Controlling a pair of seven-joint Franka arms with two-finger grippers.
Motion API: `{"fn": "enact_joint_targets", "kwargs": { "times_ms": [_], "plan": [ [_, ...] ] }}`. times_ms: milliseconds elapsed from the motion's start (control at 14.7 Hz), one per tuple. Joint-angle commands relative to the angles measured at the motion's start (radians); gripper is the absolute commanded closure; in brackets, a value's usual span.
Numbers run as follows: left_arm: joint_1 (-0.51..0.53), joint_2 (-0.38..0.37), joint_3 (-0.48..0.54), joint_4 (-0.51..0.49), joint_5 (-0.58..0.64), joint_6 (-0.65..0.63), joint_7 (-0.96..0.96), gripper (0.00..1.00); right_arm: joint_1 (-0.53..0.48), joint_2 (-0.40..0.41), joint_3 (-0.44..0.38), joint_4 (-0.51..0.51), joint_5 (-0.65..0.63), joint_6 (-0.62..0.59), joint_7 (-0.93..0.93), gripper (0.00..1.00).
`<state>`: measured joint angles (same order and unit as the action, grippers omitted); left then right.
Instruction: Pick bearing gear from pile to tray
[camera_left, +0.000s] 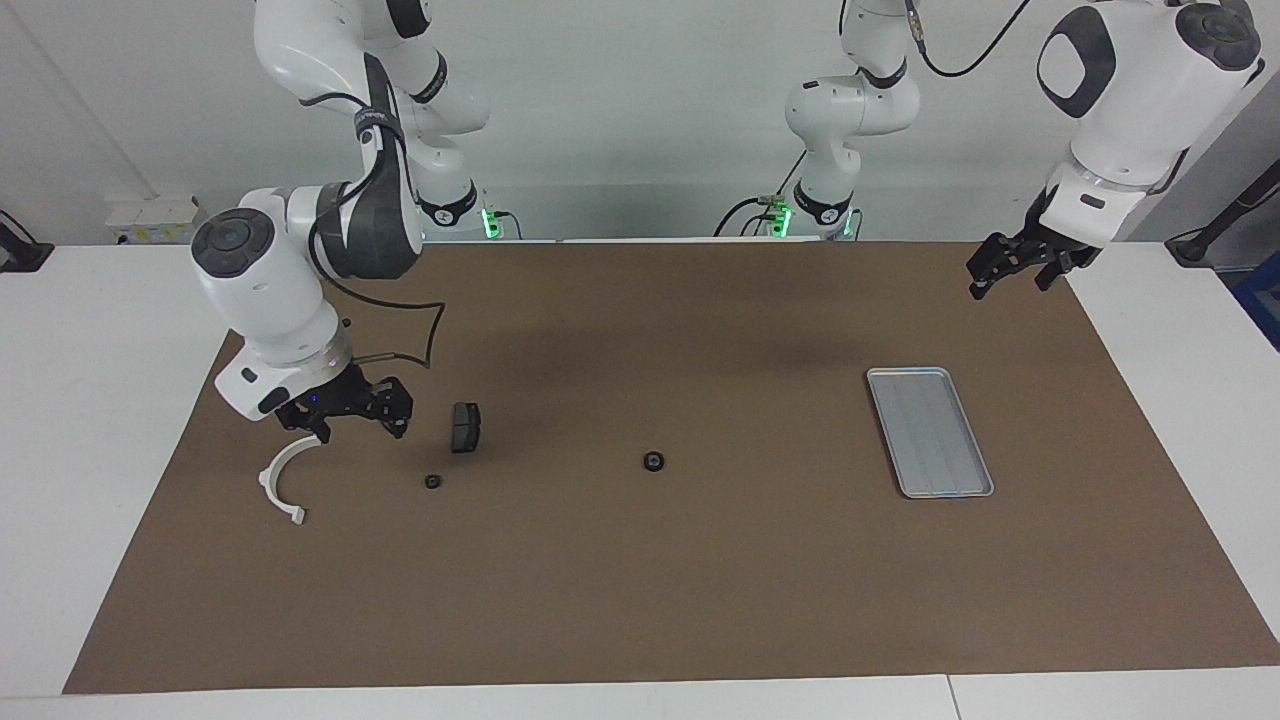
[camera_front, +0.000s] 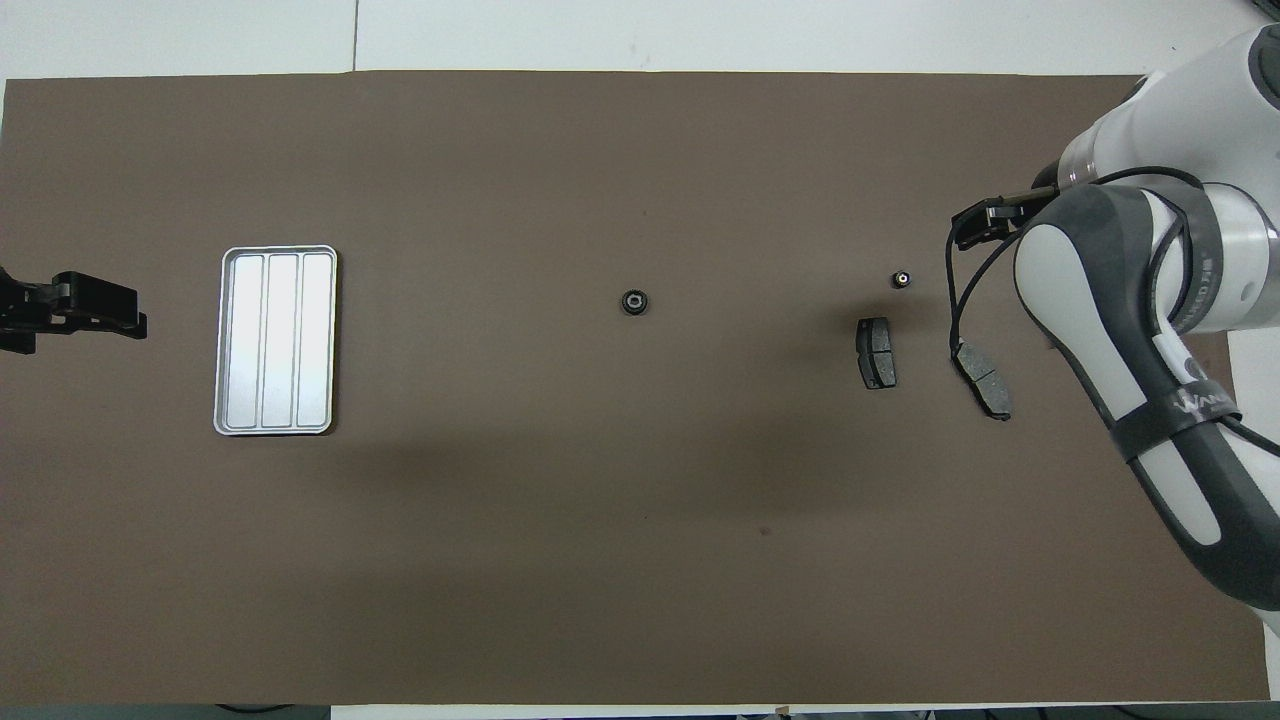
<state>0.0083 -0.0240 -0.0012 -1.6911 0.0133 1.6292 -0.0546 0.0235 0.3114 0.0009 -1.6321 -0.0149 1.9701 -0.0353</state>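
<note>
Facing view: at middle left the right gripper (camera_left: 355, 425) hangs spread and empty over the pile, above the white bracket (camera_left: 283, 482), near a brake pad (camera_left: 465, 427) and a small black piece (camera_left: 433, 481). The bearing gear (camera_left: 654, 461) lies alone at centre; the tray (camera_left: 929, 431) at right is bare. At upper right the left gripper (camera_left: 1010, 270) waits, spread.

Overhead view: gear (camera_front: 633, 301) at centre, tray (camera_front: 276, 341) at left, left gripper (camera_front: 75, 312) at the frame's left edge.

Black bearing gear (camera_left: 654, 461) lies mid-mat; ridged silver tray (camera_left: 930, 432) (empty) well apart.
</note>
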Motion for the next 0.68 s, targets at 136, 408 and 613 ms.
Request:
{"fn": "enact_joint_targets", "kwargs": {
  "times_ms": [136, 408, 613],
  "plan": [
    [-0.002, -0.016, 0.000, -0.005, 0.011, -0.015, 0.002, 0.00, -0.010, -0.009, 0.004, -0.022, 0.016, 0.021, 0.005, 0.00],
    [-0.002, -0.016, 0.000, -0.005, 0.011, -0.015, 0.001, 0.00, -0.017, -0.003, 0.004, -0.020, 0.007, 0.026, 0.002, 0.00],
    [-0.002, -0.016, 0.000, -0.007, 0.011, -0.015, 0.001, 0.00, -0.011, 0.026, 0.004, -0.015, 0.006, 0.058, 0.000, 0.00]
  ]
}}
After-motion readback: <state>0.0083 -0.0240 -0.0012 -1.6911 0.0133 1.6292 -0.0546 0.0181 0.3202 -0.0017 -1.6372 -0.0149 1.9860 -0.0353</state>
